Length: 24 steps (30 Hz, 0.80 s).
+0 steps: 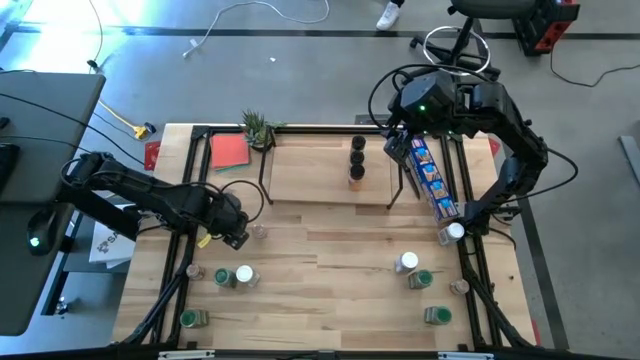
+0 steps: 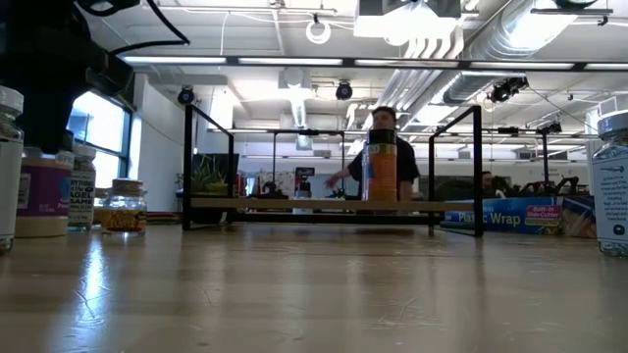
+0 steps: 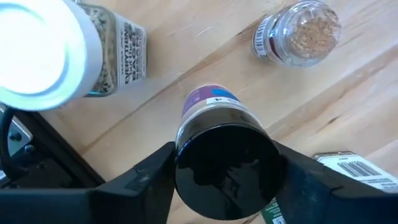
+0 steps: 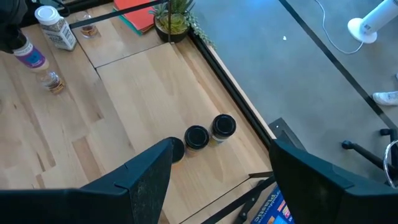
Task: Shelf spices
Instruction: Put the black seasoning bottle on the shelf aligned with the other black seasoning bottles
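My left gripper is at the table's left middle, shut on a spice jar with a black lid and purple label, which also shows in the low view. My right gripper hangs open and empty above the right part of the light-wood shelf at the table's far side. Three black-lidded jars stand in a row on the shelf. Other spice jars stand on the table: a white-lidded one and a clear one close to my left gripper, and more at the near right. My left gripper pinches the jar's black lid between its two fingers, one on each side. The fingers come from above, pointing down. The jar is upright below them; in the low view its base is at table height, and I cannot tell whether it is lifted.
A long blue printed box lies beside the shelf's right end. A small potted plant and a red pad sit at the far left. Green-lidded jars stand near the front corners. A person shows beyond the table.
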### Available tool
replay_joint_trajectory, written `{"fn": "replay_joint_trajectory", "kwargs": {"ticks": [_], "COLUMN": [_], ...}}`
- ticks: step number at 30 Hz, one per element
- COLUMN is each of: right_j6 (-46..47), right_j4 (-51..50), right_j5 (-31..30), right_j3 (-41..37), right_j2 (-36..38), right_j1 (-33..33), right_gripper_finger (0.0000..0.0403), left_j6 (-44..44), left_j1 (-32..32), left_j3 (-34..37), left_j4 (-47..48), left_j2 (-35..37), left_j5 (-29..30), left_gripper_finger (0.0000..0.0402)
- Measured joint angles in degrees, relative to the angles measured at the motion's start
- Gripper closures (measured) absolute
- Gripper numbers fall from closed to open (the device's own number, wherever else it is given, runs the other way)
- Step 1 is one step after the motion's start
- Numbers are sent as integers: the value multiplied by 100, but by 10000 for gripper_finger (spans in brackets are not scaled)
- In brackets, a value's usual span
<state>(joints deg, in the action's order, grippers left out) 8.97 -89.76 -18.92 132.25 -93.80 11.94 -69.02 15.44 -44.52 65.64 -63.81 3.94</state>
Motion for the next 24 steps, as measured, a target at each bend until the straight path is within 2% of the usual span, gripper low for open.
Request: {"fn": "replay_joint_trajectory", "kwargs": {"ticks": [5, 9, 18, 24], "right_j6": [4, 4, -215, -288], "right_j4": [1, 0, -23, -23], "right_j5": [0, 1, 1, 6], "right_j3": [0, 0, 0, 0], "right_j2": [0, 0, 0, 75], "right_j1": [0, 0, 0, 0], "right_gripper_finger": [140, 140, 140, 140], "left_j6": [313, 781, 1257, 2262], "left_j1": [-2, 0, -33, -434], "left_j3": [-25, -405, -2065, -3361], "left_j4": [-258, -227, 430, 460], "left_j2": [0, -6, -97, -998], "left_j5": [-132, -192, -22, 28], "left_gripper_finger": [207, 207, 207, 207]}}
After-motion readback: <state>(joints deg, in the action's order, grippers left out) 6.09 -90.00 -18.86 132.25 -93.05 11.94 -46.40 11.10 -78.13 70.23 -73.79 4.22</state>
